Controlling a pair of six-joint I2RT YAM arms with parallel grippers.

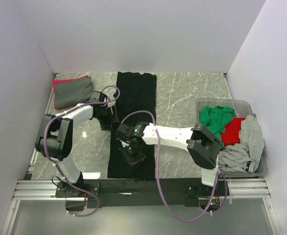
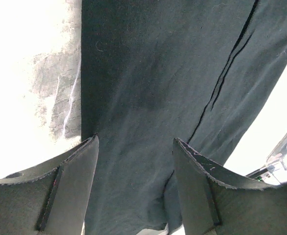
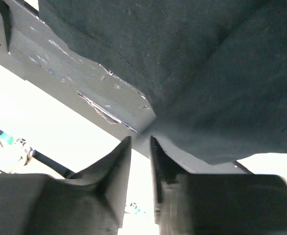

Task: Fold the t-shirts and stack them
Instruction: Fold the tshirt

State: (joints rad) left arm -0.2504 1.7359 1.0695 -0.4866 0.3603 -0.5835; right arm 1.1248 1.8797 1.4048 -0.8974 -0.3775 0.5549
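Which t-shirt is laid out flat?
The black t-shirt, a long strip down the middle; the grey-and-red pile far left is folded, the rest are crumpled in the bin.

Grey marbled table. Long black t-shirt flat down the middle. Folded grey shirt atop red one far-left. Clear bin at right.

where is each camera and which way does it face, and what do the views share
top external: above and behind the arms, looking down on the table; shows both arms, black shirt, folded pile, bin.
left wrist: on the left arm, looking down past the left end effector, fingers wide apart, at black cloth.
right wrist: on the right arm, looking past the right end effector at the shirt's hem and the front rail.
shared: all three see the black shirt.
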